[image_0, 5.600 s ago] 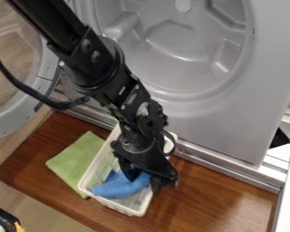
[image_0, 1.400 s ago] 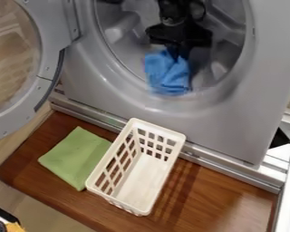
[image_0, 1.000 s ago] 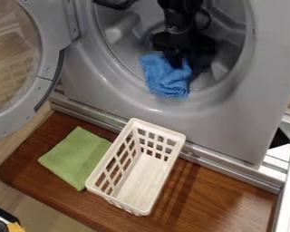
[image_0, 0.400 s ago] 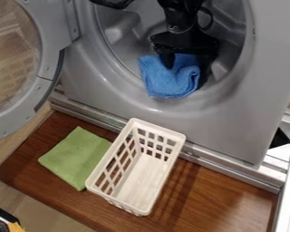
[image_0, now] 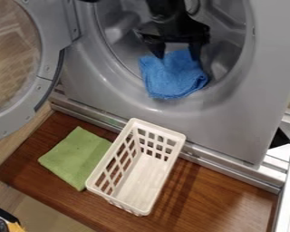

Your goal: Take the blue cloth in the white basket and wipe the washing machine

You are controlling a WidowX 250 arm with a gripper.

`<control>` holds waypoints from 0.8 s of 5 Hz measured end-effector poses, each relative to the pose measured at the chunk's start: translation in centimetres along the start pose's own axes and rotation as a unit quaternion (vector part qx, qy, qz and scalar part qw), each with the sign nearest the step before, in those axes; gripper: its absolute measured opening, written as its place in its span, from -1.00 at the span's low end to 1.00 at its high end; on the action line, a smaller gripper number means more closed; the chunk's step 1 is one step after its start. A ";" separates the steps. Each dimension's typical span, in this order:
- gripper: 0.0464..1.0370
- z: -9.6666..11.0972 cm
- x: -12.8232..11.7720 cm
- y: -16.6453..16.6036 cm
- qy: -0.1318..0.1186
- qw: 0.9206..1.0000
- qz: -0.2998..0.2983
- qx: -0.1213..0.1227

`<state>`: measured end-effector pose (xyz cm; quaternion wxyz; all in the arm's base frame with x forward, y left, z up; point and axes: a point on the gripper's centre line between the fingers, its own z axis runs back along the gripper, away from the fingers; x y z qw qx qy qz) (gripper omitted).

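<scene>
Soft glare is cast on the wooden board (image_0: 235, 201) at lower right — faint shadows are thrown beside the basket (image_0: 162, 128).

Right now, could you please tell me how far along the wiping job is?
The blue cloth is out of the white plastic basket and lies on the lower opening rim of the grey washing machine. The black two-finger hand is at the cloth, fingers spread, so nothing looks firmly held. How much is wiped I cannot tell; wiping may remain.

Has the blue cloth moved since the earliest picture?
Yes. The blue cloth has gone up the view, out of the white basket to the lower rim of the washing machine's round opening.
</scene>
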<state>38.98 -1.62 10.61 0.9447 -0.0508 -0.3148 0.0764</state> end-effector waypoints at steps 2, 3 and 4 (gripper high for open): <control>0.93 3.5 -5.1 1.8 0.005 1.000 0.008 -0.003; 0.93 3.3 -7.6 2.2 0.033 0.999 -0.006 0.000; 0.93 3.3 -7.6 2.2 0.033 0.999 -0.009 0.000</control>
